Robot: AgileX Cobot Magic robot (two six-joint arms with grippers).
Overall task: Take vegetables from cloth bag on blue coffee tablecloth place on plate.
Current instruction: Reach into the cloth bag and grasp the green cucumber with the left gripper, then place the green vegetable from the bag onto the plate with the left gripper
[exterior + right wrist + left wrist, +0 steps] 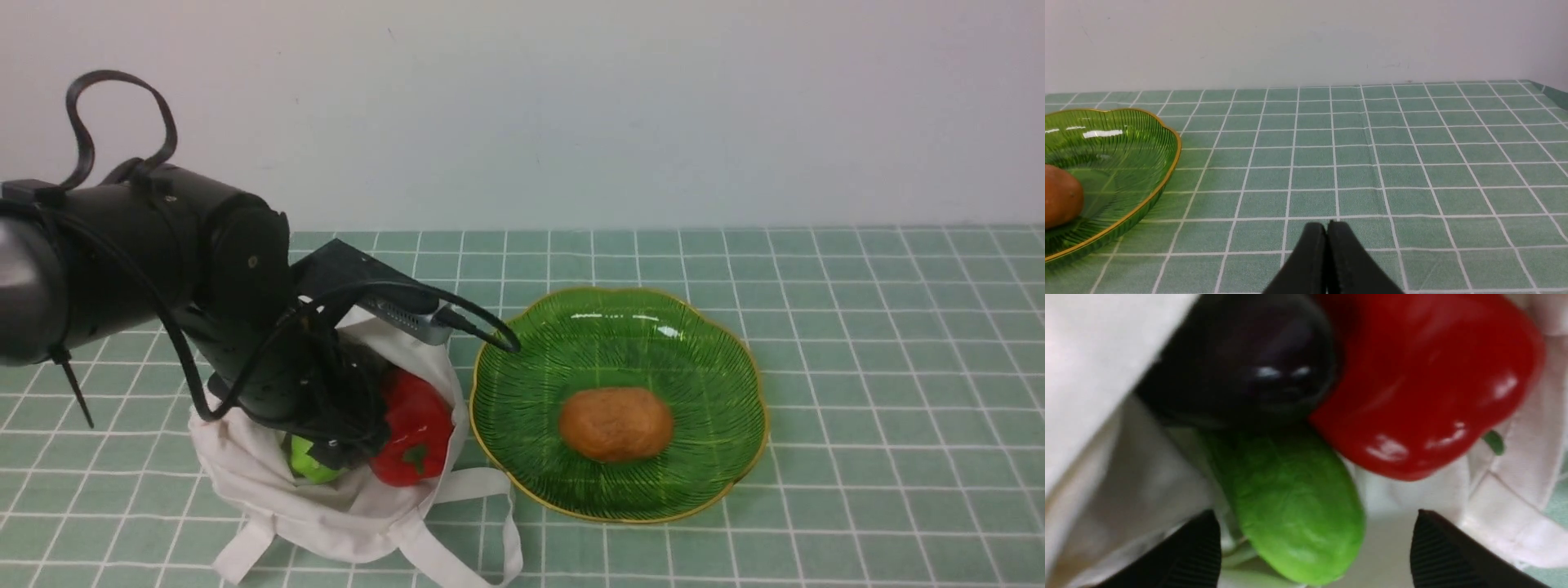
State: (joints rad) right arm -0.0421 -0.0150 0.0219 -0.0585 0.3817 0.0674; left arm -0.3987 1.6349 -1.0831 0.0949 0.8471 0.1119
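Note:
The off-white cloth bag (326,506) lies on the tablecloth (857,367) left of the green plate (718,367). Inside it I see the red pepper (412,429), the light green cucumber (310,464) and, in the left wrist view, the dark eggplant (1245,363) with the pepper (1425,384) and cucumber (1294,506). My left gripper (1314,543) is open inside the bag mouth, its fingers (1437,555) on either side of the cucumber's end, not touching it. My right gripper (1327,232) is shut and empty above the cloth, right of the plate (1147,171).
A brown potato-like vegetable (616,423) lies in the plate; it also shows in the right wrist view (1061,200). The bag's straps (457,563) trail toward the front edge. A white wall runs along the back of the table. The left arm (163,261) hides most of the bag mouth.

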